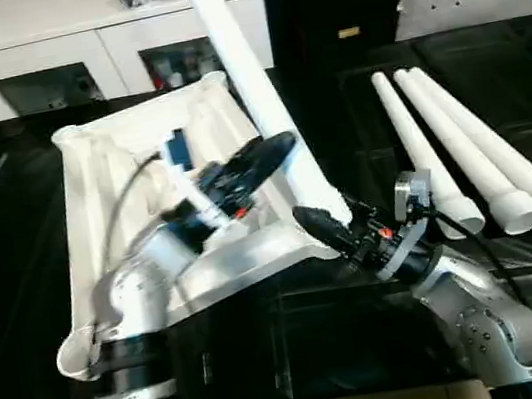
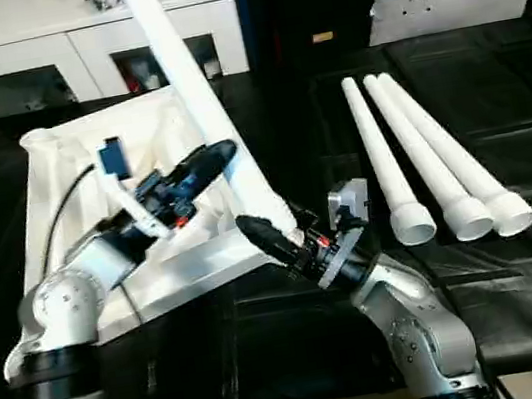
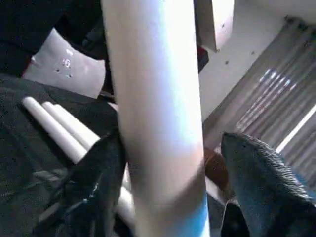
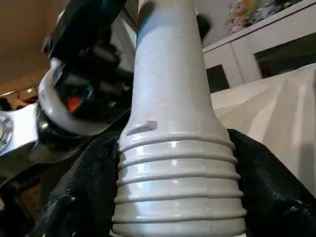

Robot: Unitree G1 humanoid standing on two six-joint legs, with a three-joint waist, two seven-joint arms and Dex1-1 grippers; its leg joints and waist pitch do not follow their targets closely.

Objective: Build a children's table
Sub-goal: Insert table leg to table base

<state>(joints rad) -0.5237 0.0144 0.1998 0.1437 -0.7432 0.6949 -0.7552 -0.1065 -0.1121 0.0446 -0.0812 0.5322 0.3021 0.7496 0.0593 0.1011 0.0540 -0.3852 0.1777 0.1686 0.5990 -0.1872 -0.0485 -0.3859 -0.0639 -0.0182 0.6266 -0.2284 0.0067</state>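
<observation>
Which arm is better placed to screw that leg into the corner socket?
Right, probably. The right gripper clamps the leg at its threaded base by the tabletop corner. The left gripper is open around the shaft higher up, one finger clear of it.

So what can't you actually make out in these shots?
- Top of the raised leg: cut off by the head view's upper edge.
- Its threaded end against the tabletop socket: hidden by the right end effector.
- Cabinet contents: too small, blurred.
</observation>
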